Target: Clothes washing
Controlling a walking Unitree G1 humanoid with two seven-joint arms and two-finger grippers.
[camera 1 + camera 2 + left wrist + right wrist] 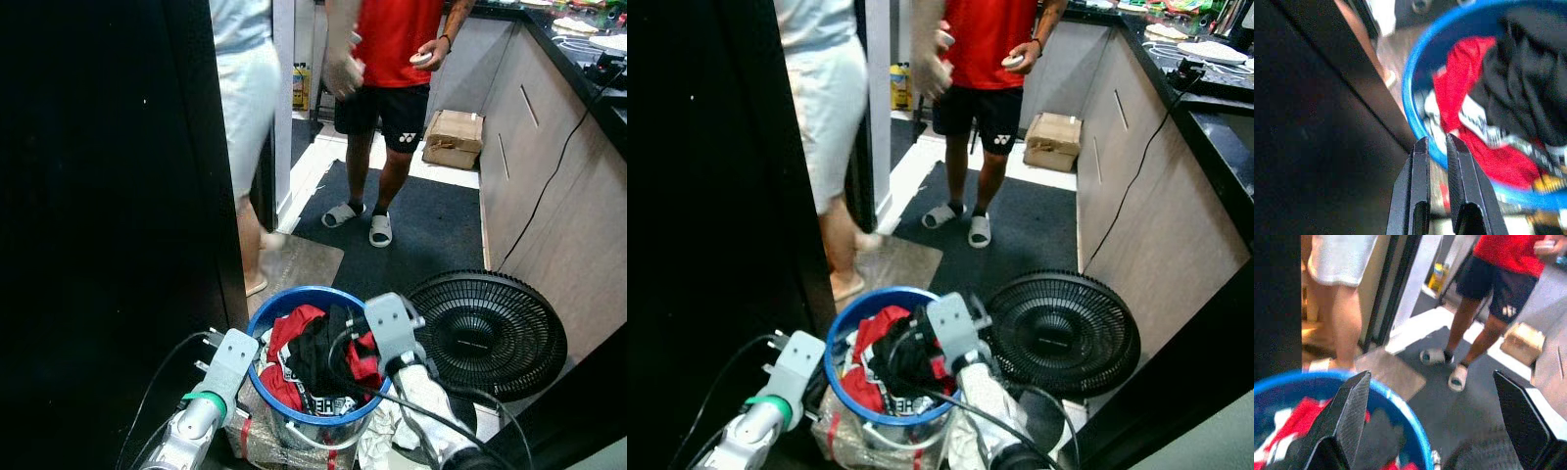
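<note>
Two grippers flank the blue laundry bucket (263,318), heaped with red and black clothes (313,357) on the floor beside a black fan (487,333). Left gripper (1436,142), fingers nearly together and empty, sits at the rim; right gripper (1430,406) is spread wide above. Best approach: lower the right one straight into the pile, clear of the two people (392,59) ahead.

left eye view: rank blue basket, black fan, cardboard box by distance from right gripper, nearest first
From the right gripper:
1. blue basket, directly under it, filled with clothes.
2. black fan, on the floor just to its right.
3. cardboard box, far ahead by the cabinets.
</note>
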